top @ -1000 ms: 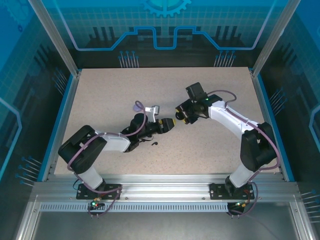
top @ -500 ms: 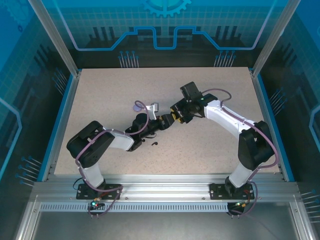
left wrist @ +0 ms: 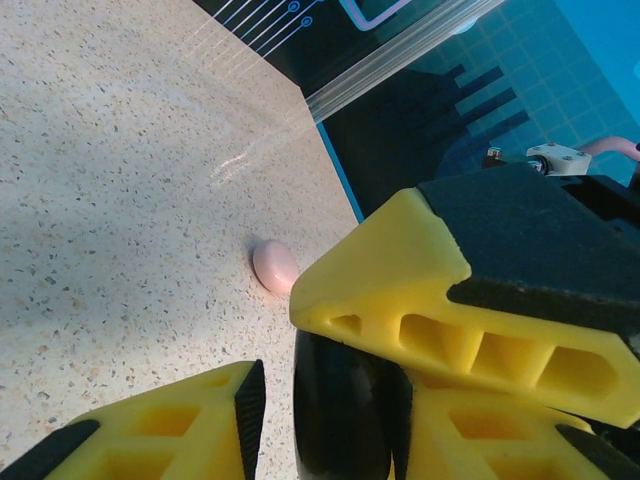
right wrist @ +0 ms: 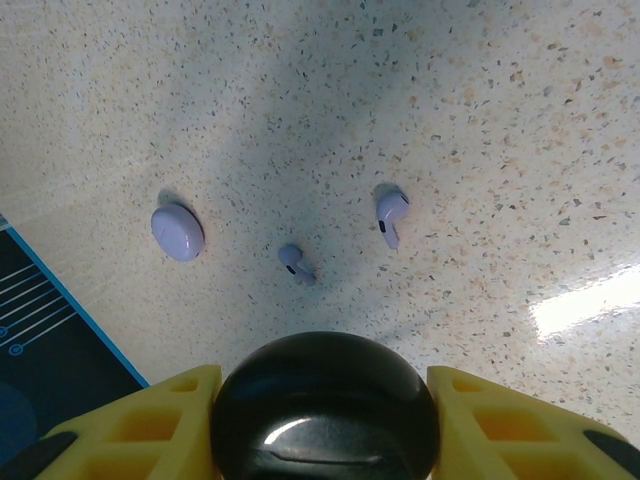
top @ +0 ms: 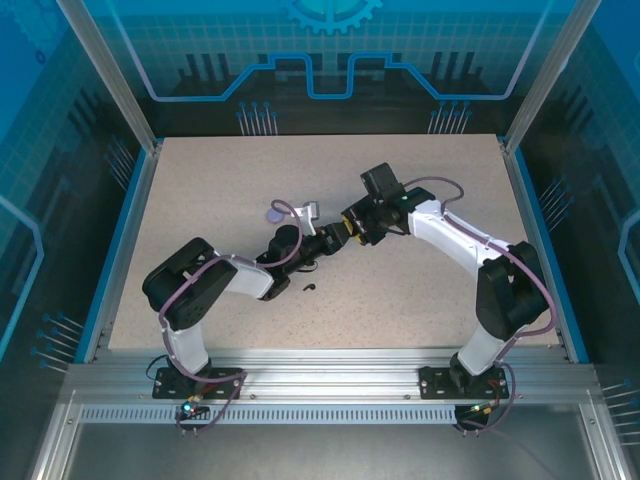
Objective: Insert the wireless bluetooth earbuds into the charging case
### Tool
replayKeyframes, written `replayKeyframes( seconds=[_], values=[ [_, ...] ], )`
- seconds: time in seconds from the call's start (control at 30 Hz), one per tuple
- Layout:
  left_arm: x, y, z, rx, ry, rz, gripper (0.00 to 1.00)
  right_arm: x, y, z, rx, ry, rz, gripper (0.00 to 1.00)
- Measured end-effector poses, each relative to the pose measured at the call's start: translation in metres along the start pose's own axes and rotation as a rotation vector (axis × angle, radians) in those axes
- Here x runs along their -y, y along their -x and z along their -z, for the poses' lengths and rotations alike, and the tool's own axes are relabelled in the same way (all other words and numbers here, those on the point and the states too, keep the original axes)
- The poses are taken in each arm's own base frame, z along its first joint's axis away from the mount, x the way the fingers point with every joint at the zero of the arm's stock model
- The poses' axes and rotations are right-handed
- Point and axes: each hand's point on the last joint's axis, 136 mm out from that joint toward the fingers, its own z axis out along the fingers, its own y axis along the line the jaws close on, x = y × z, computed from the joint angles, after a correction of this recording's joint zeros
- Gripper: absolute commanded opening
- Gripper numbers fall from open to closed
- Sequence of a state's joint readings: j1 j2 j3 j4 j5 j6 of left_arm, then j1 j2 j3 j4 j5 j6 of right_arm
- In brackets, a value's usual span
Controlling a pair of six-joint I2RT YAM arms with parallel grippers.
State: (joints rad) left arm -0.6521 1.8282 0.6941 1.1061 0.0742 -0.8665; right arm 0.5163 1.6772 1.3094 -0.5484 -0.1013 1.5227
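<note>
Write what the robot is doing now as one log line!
right gripper: shut on black case | left gripper: around same case | lilac earbuds: loose on table

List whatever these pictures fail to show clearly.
- Black case: right wrist view, bottom edge and right pincer cut it off; lid seam unseen.
- Left pincer: left wrist view, right pincer's finger overlaps it; grip on the case uncertain.
- Dark speck: top view, too small to tell whether it is an earbud.
</note>
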Motion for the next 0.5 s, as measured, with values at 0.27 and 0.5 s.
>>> replayKeyframes(
  seconds=[0.27, 0.5],
  values=[
    [-0.0006, -0.0030, -0.0015, 0.000, 0.001, 0.001, 0.31, 0.0011, 0.0005, -0.0036, -0.001, -0.006, -0.004, 0.37],
    [-0.0009, -0.0038, -0.0036, 0.010, -0.003, 0.023, 0.19, 0.0020, 0.0034, -0.0042, 0.014, -0.010, -0.005, 0.37]
  ],
)
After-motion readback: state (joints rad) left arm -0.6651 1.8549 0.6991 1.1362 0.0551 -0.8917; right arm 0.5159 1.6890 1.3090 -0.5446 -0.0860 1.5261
